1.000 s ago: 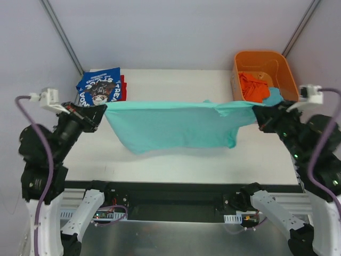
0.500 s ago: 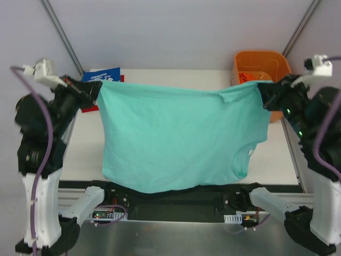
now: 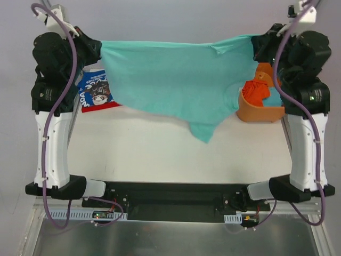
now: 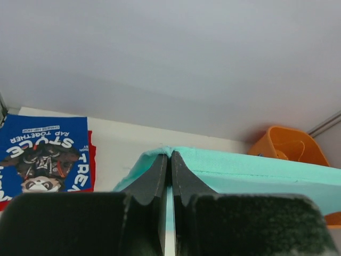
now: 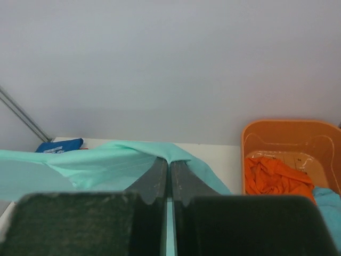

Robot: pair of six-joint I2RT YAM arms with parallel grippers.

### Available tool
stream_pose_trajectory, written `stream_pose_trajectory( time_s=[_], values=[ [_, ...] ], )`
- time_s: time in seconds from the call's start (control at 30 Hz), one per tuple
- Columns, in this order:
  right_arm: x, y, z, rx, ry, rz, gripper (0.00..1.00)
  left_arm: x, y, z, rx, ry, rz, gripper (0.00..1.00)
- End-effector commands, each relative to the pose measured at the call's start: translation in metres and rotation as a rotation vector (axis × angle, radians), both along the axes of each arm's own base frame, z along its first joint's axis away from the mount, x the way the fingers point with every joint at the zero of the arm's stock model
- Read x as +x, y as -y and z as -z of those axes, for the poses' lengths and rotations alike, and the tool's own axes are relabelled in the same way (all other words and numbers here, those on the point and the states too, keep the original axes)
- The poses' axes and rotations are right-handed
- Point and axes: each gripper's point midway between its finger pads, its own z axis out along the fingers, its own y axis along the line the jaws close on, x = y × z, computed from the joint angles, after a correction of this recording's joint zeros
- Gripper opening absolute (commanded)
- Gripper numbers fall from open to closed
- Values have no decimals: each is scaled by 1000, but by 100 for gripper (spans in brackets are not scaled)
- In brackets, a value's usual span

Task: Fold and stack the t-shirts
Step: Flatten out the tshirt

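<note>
The mint-teal t-shirt [image 3: 176, 74] hangs spread between my two raised arms, high above the table. My left gripper [image 3: 100, 49] is shut on its left corner; the wrist view shows the cloth [image 4: 250, 173] pinched at my closed fingertips [image 4: 170, 156]. My right gripper [image 3: 254, 47] is shut on its right corner, the cloth [image 5: 96, 165] pinched at my closed fingertips [image 5: 169, 161]. The folded royal-blue t-shirt [image 3: 95, 92] lies at the back left on top of a red one [image 3: 101, 105]. Both also show in the left wrist view, blue [image 4: 45, 152] and red [image 4: 90, 165].
An orange plastic tub [image 3: 261, 109] stands at the back right with crumpled orange cloth [image 3: 257, 92] and a bit of teal cloth [image 3: 274, 100] in it. It also shows in the right wrist view [image 5: 287, 130]. The white table [image 3: 176, 154] lies below the hanging shirt.
Both arms have risen high and moved toward the back, lifting the mint-teal t-shirt higher so it hangs stretched between them. Both grippers stay shut on it.
</note>
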Motion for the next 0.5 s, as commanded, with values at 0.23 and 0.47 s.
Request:
stream_pose_trajectory(
  time_s=[0.23, 0.47],
  values=[
    [-114, 4, 78, 54, -5, -119, 1, -66, -3, 131, 5, -145, 22, 0],
    [-157, 10, 288, 140, -522, -47, 1, -122, 28, 312, -243, -461, 118, 0]
  ],
)
